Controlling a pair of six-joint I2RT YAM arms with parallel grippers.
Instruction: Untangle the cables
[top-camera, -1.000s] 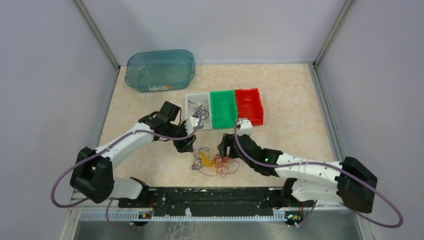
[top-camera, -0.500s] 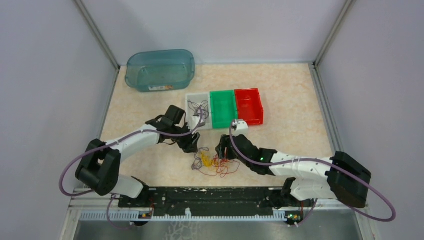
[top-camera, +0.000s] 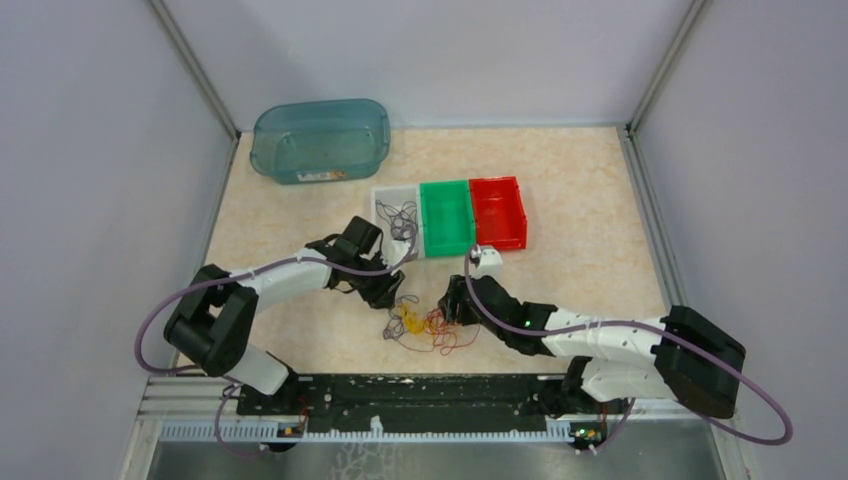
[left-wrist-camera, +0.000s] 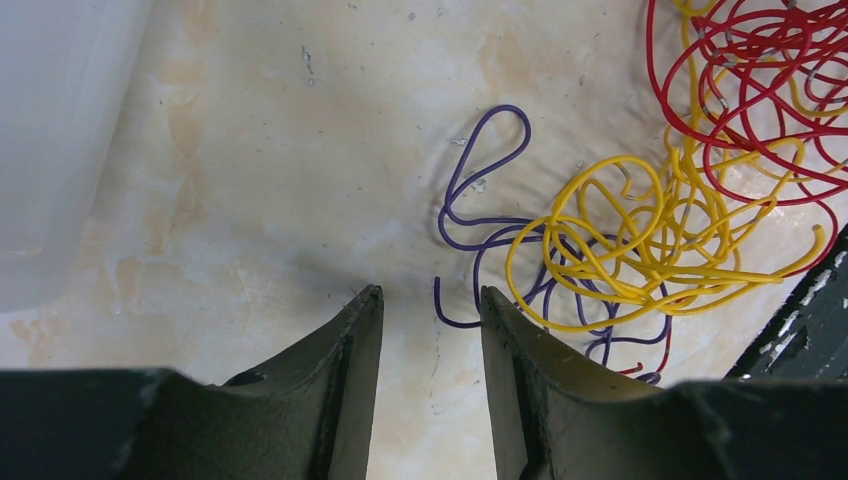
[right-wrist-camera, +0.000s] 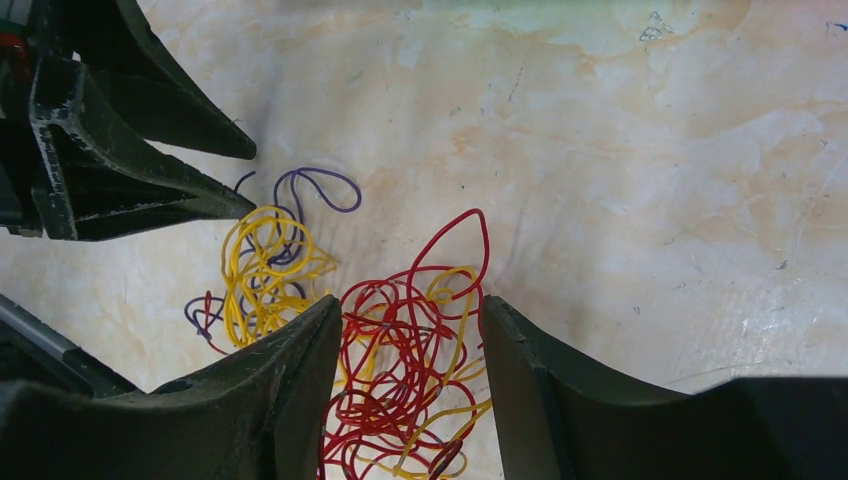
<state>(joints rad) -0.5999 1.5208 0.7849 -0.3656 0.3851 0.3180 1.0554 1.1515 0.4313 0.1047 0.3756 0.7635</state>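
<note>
Cables: one loose tangle on the table, just in front of the bins, between my two claws
Purple wire: on the left-arm side of the heap, running under the yellow loops; one free end lies in the gap between my left fingertips
Yellow wire: middle clump, overlapping both purple and red
Red wire: clump on the right-arm side, yellow strands mixed through it
Left claw: low over the table, jaws a narrow way apart, gripping nothing I can see
Right claw: jaws partly apart, straddling the red clump, not clamped on it
Grey bin: beyond the heap, more purple wire inside
Green bin: touching the grey one
Red bin: end of that row
Teal tub: far corner on the left-arm side
</note>
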